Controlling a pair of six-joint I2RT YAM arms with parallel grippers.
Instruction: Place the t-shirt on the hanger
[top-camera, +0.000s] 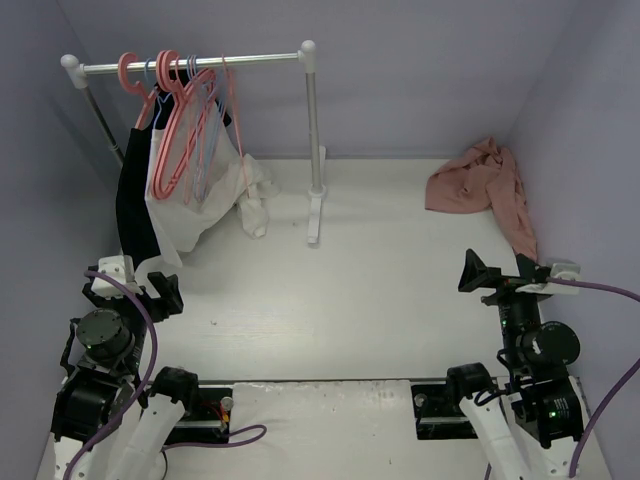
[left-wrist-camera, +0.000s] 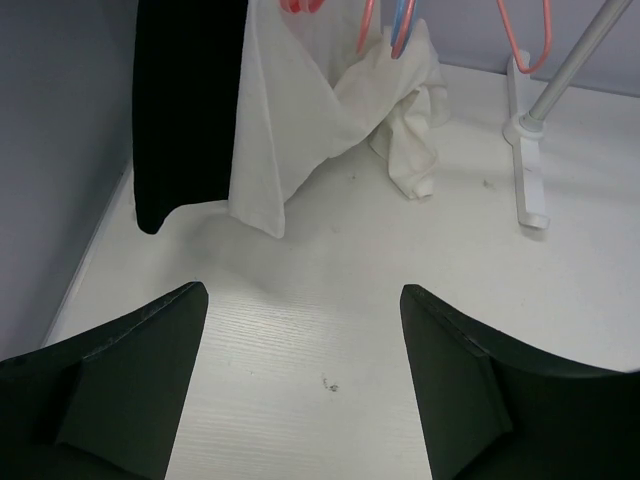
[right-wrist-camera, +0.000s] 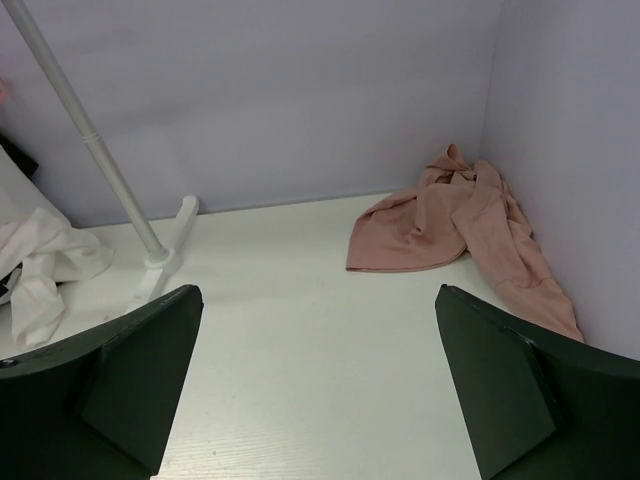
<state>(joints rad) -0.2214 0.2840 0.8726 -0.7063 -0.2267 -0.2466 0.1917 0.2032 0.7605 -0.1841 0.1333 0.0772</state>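
The salmon-pink t-shirt (top-camera: 480, 188) lies crumpled on the table in the far right corner, against the wall; it also shows in the right wrist view (right-wrist-camera: 440, 215). The thin pale-pink hanger (top-camera: 234, 115) hangs at the right end of the row on the rack rod, and its lower loop shows in the left wrist view (left-wrist-camera: 525, 40). My left gripper (top-camera: 135, 290) is open and empty above the table near the left wall (left-wrist-camera: 305, 380). My right gripper (top-camera: 500, 272) is open and empty, short of the t-shirt (right-wrist-camera: 318, 380).
A white clothes rack stands at the back left with its post (top-camera: 313, 130) and foot (top-camera: 315, 215) mid-table. A white garment (top-camera: 200, 200) and a black garment (top-camera: 135, 200) hang from it, with thicker coral (top-camera: 175, 120) and blue hangers. Walls close in left, back and right.
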